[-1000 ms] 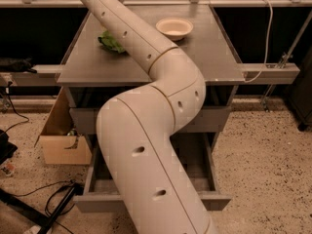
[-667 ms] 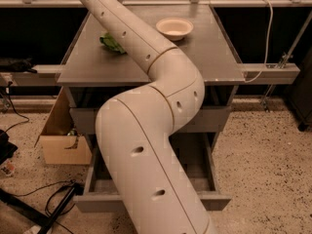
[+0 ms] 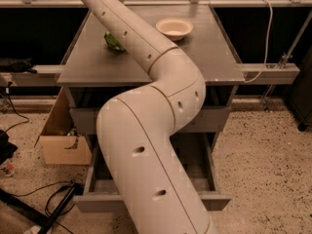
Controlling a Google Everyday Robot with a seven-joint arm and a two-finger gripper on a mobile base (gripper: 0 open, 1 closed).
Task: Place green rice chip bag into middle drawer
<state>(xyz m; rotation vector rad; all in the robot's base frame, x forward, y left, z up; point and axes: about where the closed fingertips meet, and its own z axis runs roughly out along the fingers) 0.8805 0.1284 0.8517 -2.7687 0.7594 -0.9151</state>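
Camera view: end effector hidden behind the arm

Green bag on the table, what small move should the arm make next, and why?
Probably lift the bag, as the tool has just closed on it. The tool is out of view, behind the arm, low over the table by the bag. The bag lies on the table, partly behind the arm, left of the bowl, and the drawer below already stands open.

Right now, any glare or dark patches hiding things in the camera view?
Camera view: dim warm light, no glare; the arm hides much of the green rice chip bag and middle drawer; gripper hidden behind the arm, down at the bag.
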